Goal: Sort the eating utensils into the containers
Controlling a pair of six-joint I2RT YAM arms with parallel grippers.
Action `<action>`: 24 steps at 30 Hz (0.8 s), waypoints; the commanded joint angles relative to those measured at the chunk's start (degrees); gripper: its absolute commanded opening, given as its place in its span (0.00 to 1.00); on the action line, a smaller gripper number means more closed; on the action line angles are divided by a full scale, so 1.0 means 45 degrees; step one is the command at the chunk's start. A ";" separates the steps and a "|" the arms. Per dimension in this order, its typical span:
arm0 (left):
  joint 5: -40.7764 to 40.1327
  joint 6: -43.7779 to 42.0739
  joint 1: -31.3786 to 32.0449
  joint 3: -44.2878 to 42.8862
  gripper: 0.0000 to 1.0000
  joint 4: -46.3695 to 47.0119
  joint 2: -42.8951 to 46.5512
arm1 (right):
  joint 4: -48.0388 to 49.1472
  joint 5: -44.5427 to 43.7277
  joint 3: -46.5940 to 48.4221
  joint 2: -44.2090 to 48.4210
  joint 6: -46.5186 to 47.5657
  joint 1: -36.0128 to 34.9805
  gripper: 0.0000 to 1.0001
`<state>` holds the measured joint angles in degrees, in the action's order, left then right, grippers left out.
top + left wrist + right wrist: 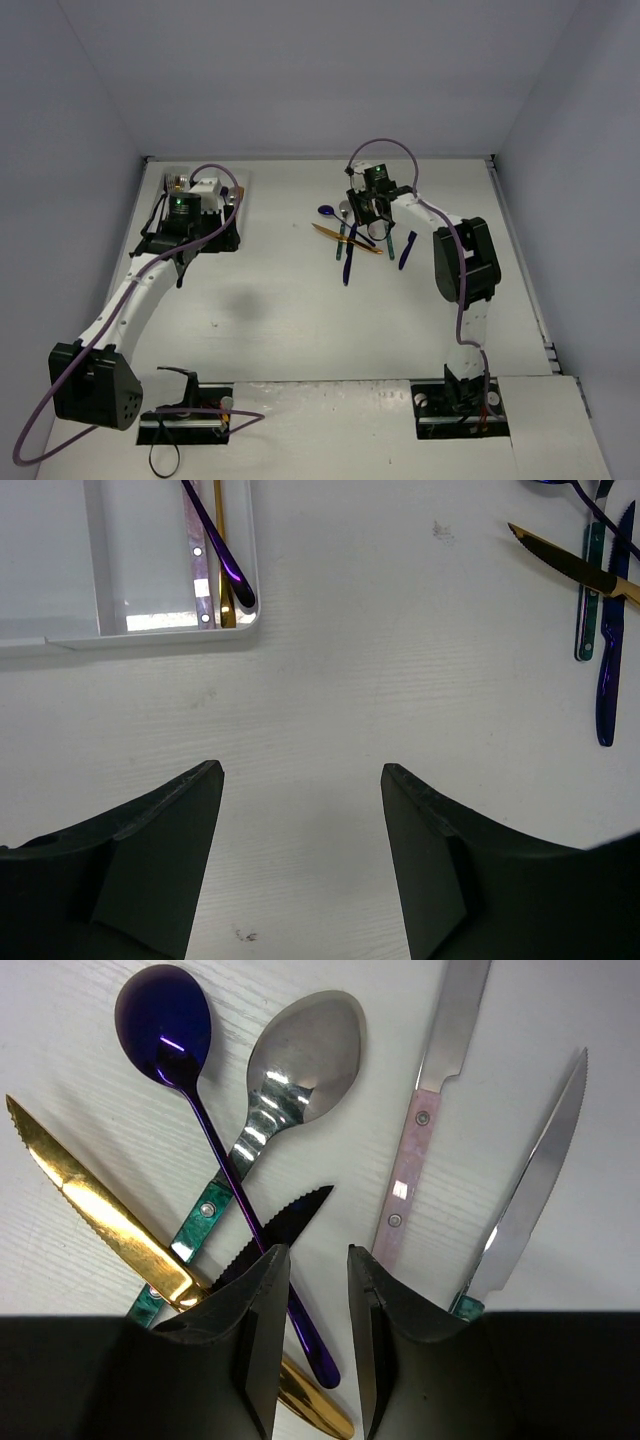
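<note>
Plainly, white wood-grain table (300,330) with loose utensils (347,262) between pale grey walls (300,70).

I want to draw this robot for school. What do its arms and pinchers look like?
The left arm and right arm are white tubes with chunky black joints. A purple cable loops along each one. A tiny green light glows near each wrist. The fingers are black, smooth and wedge-shaped.
</note>
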<state>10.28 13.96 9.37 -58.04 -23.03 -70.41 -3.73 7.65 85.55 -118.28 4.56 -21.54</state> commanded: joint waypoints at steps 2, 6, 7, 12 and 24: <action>0.0094 0.0042 0.0015 -0.0657 0.61 0.0703 0.0114 | -0.0287 0.0734 0.0914 -0.0098 0.1323 -0.0032 0.27; 0.0055 0.0042 0.0009 -0.0657 0.61 0.0683 0.0114 | -0.0401 0.1198 0.1053 -0.0414 0.1595 -0.0057 0.27; 0.0041 0.0037 0.0013 -0.0652 0.61 0.0683 0.0105 | -0.0410 0.1296 0.1081 -0.0453 0.1646 -0.0076 0.27; 0.0021 0.0022 0.0011 -0.0654 0.61 0.0683 0.0098 | -0.0462 0.1243 0.1289 -0.0835 0.1843 -0.0218 0.27; 0.0021 0.0003 0.0009 -0.0649 0.61 0.0664 0.0042 | -0.0538 0.1385 0.1630 -0.1198 0.2045 -0.0506 0.26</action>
<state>10.26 13.96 9.37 -58.04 -22.98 -70.41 -6.16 12.82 89.88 -123.59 12.70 -23.34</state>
